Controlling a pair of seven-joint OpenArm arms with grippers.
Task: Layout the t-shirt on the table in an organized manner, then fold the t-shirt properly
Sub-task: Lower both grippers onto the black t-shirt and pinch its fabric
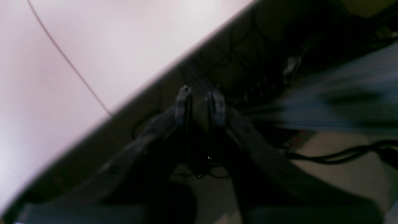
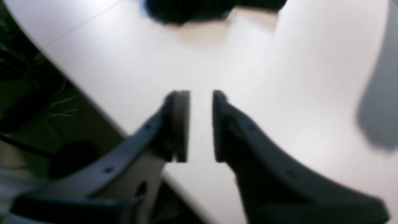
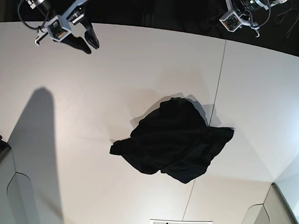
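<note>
The t-shirt is seen crumpled in a dark heap near the middle of the desk, lying across the thin dark seam. No sleeve, collar or hem can be told apart in the heap, so the laying-out is judged not yet begun.

Both arms are held at the far edge, well apart from the cloth. The right pincer is shown with its jaws apart, a clear strip of white desk visible between them and nothing held. The left pincer is seen beyond the desk edge, over the dark space below; a narrow gap shows between its jaws and nothing is gripped there.

Trouble is judged likely at the first grasp. With the shirt bunched and uniformly black, several layers could be pinched at once, so that the heap is dragged rather than spread. Cloth could also be pulled toward the desk edge and slip off.
</note>
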